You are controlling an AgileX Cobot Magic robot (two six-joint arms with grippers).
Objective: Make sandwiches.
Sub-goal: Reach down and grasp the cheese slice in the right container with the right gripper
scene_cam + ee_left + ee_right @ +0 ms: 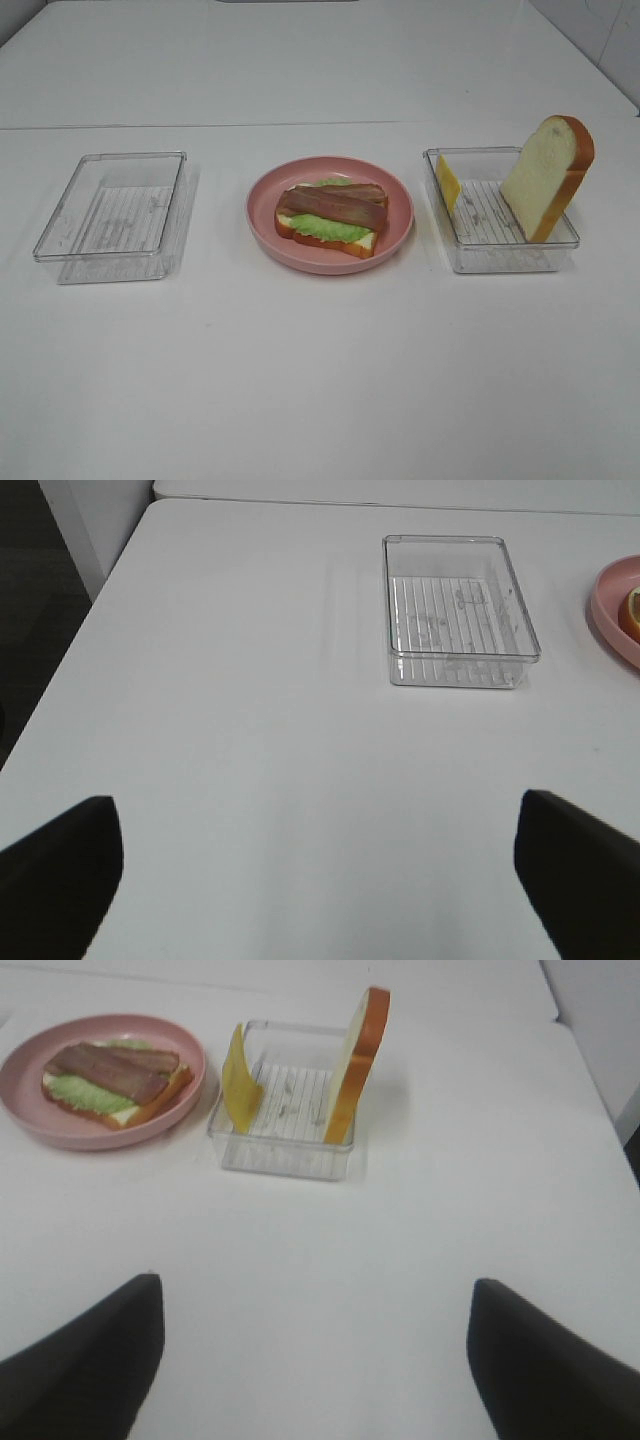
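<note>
On the pink plate (262,222) in the middle lies a bread slice with green lettuce (325,228) and brown bacon strips (333,204) on top; the same stack (112,1080) shows in the right wrist view. A second bread slice (547,176) leans upright in the right clear tray (500,255), beside a yellow cheese square (447,181). Both show again in the right wrist view, bread (358,1060) and cheese (239,1079). My left gripper (318,880) is open over bare table, well short of the left tray. My right gripper (315,1360) is open, short of the right tray. Neither arm shows in the high view.
An empty clear tray (115,210) sits left of the plate, seen also in the left wrist view (455,610). The table's left edge (70,650) drops off near the left gripper. A seam (200,125) runs across the white table behind the trays.
</note>
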